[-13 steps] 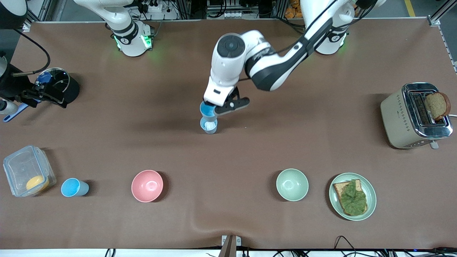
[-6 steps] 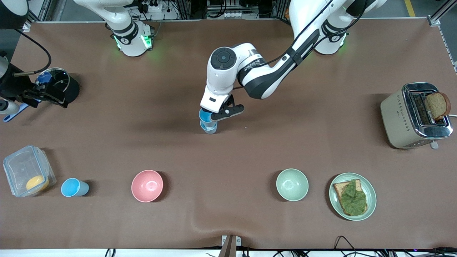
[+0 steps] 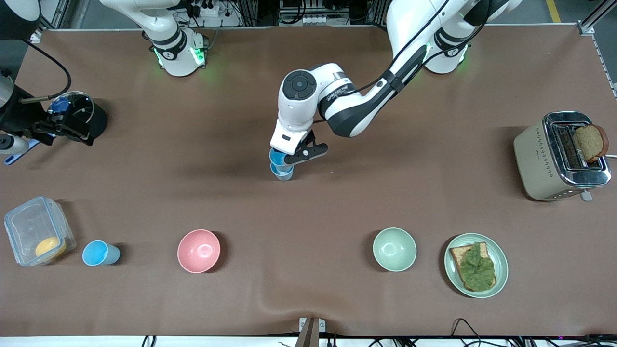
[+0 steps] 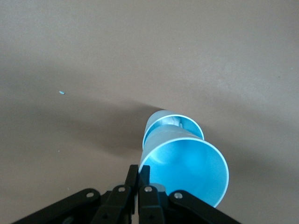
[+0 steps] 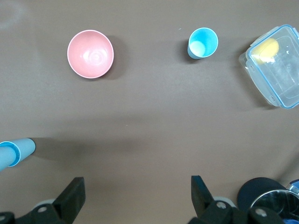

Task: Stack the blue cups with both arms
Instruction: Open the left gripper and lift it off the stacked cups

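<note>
**Q:** Since a second ago, what has moved?

**A:** Only the left arm: its left pincer (image 3: 288, 159) has come down at mid-worktop, sinking the held blue cup (image 4: 184, 170) most of the way into the standing blue cup (image 4: 171, 122), whose whitish patch is now nearly covered.

**Q:** Reading across the front view, what lies where?

**A:** At the right arm's end, the right pincer (image 5: 135, 198) hangs with fingers spread wide, grasping nothing, over bare worktop (image 3: 337, 202) beside a dark cylindrical container (image 3: 79, 115) — this arm waits. Nearer the camera sit a clear lidded box (image 3: 37, 230), a third blue cup (image 3: 100, 253) and a pink bowl (image 3: 198, 250). Then the nesting pair; then a pale green bowl (image 3: 394, 249), a plate of toast (image 3: 476, 265) and a toaster (image 3: 561, 155).

**Q:** How is the held cup gripped, and how should such cups handle?

**A:** The left pincer is clenched on its rim wall, one finger inside and one outside. The cups appear light, stiff and smooth — likely to tip or slide, so a rim-wall pinch suits them.
</note>
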